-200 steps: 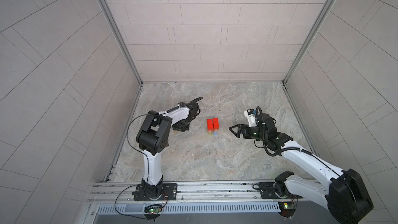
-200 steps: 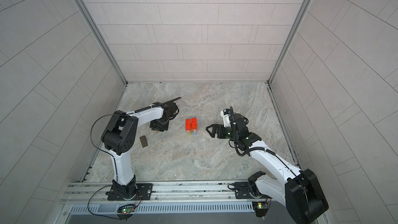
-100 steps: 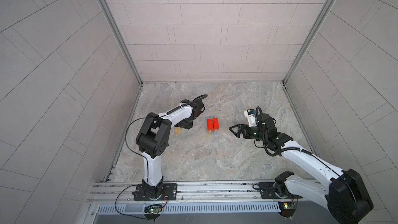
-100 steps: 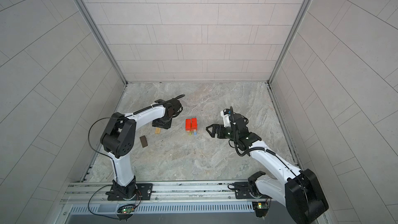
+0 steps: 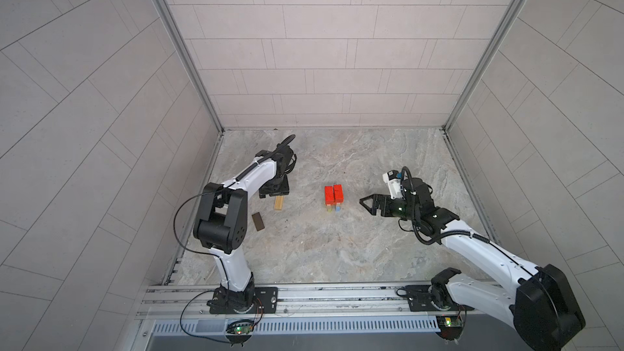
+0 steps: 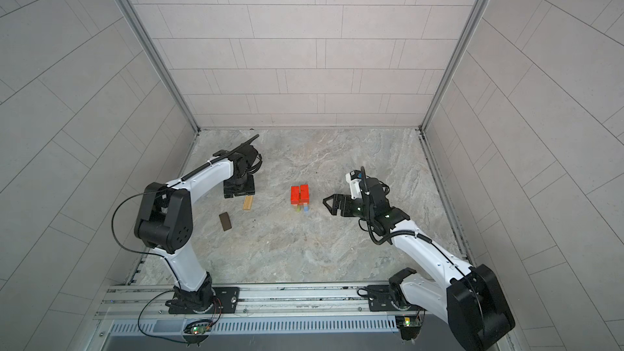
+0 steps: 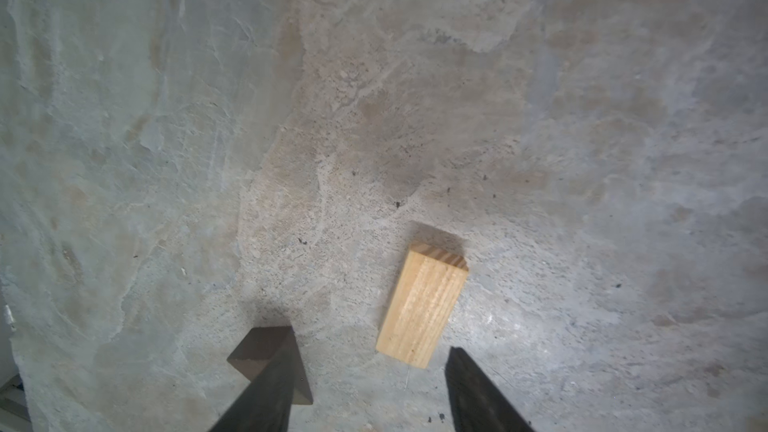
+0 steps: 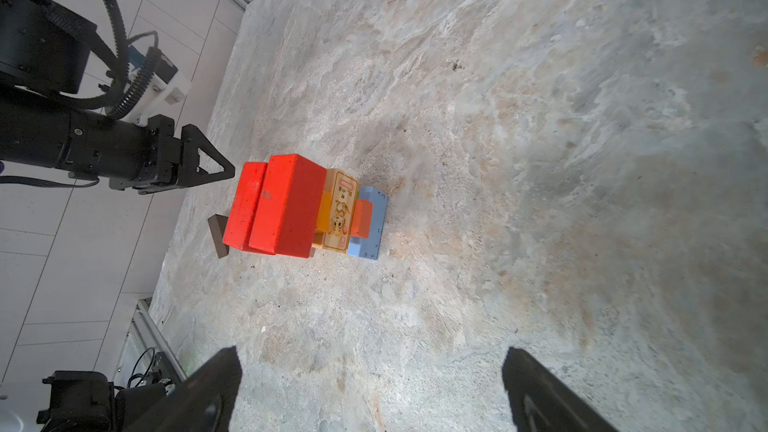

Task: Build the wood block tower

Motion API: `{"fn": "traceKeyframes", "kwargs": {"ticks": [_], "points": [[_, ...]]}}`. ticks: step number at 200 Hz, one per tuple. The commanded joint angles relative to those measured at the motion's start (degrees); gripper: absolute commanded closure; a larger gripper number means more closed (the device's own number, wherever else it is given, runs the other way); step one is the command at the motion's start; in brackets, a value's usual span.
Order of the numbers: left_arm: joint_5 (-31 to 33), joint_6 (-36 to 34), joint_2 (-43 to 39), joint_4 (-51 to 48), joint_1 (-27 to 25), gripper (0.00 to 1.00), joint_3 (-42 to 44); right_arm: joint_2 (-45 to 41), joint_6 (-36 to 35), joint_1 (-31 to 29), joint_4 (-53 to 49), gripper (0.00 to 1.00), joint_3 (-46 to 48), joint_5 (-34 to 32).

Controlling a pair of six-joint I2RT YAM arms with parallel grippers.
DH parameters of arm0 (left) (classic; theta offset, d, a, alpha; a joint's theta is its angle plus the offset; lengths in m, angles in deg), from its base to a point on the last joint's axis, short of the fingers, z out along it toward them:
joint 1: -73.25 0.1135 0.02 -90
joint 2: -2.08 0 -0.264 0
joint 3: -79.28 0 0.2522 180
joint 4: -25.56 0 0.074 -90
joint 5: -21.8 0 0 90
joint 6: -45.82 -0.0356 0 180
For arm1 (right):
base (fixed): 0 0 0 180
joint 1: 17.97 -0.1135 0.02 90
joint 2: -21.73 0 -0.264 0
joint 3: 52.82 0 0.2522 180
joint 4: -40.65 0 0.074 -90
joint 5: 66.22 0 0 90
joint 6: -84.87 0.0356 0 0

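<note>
- The left gripper (image 5: 274,193) points down at the marble floor (image 5: 337,251). In the left wrist view its fingers (image 7: 266,371) stand apart with nothing between them, so it is open and holds nothing.
- A tan block (image 7: 422,305) lies flat on the floor just ahead of those fingertips. It sits nearer one finger, askew to their line, and touches neither.
- In both top views the tan block (image 5: 279,203) (image 6: 248,203) shows just beside the left gripper (image 6: 239,193), on the side toward the rail.
- A dark brown block (image 5: 258,221) (image 6: 225,221) lies flat on the floor, apart from the tan one and nearer the left arm's elbow.
- The tower (image 5: 333,197) (image 6: 300,195) stands mid-floor between the two arms. Two red blocks lie side by side on top, and green and light blue ends show at its foot.
- The right gripper (image 5: 366,204) (image 6: 328,204) points level at the tower, jaws spread wide and empty.
- In the right wrist view the tower (image 8: 291,205) stands well ahead of the open fingers (image 8: 216,388), not between them.
</note>
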Motion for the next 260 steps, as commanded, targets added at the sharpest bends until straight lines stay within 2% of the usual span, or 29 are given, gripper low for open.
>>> {"fn": "traceKeyframes", "kwargs": {"ticks": [1,27,47,135,222,260], "points": [[-3.3,2.6,1.7,2.3,2.6,0.56,1.5,-0.3,-0.2,0.2,0.6,0.01,0.8,0.0],[-2.1,3.4,4.0,2.4,3.2,0.86,1.0,-0.2,-0.3,0.2,0.6,0.00,0.9,-0.2],[-1.8,3.6,5.7,2.3,3.4,0.94,0.8,0.2,-0.2,0.2,0.9,0.00,0.9,0.1],[-4.2,2.7,8.2,5.2,3.0,0.97,0.4,0.6,-0.2,0.2,1.0,0.00,1.0,0.0],[-4.2,3.1,8.0,6.7,-3.7,0.98,0.0,0.9,-0.1,0.1,1.3,0.00,1.0,0.2],[-3.0,3.2,5.9,6.4,-4.3,0.96,0.3,0.8,-0.1,0.1,1.2,0.00,1.1,0.2]]}}
